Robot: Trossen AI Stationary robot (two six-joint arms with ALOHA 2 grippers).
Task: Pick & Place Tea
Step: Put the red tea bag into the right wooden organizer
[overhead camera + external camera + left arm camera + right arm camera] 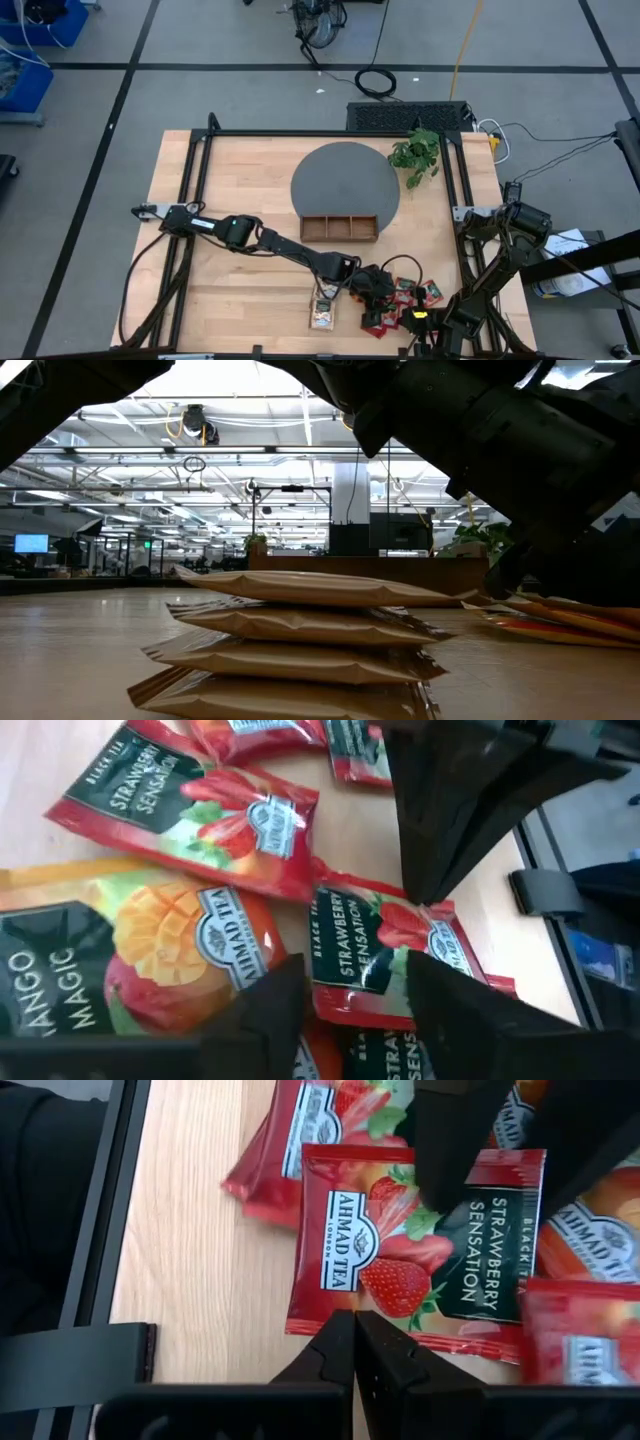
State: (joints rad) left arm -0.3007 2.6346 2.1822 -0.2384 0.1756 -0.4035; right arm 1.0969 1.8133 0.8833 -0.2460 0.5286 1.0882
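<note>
Table [250, 290]: wooden tray [339, 228] waits near its middle.
Left gripper [345, 995]: we see it half spread over the red sachet [385, 955], not yet pinching.
Right gripper [354, 1342]: pressed together, empty, near the front edge.
Tea: light, floppy, slick foil; we'd pinch an edge.

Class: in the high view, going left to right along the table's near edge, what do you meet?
Beige sachet stack → left pincer over the sachets → loose red sachets → right pincer.
</note>
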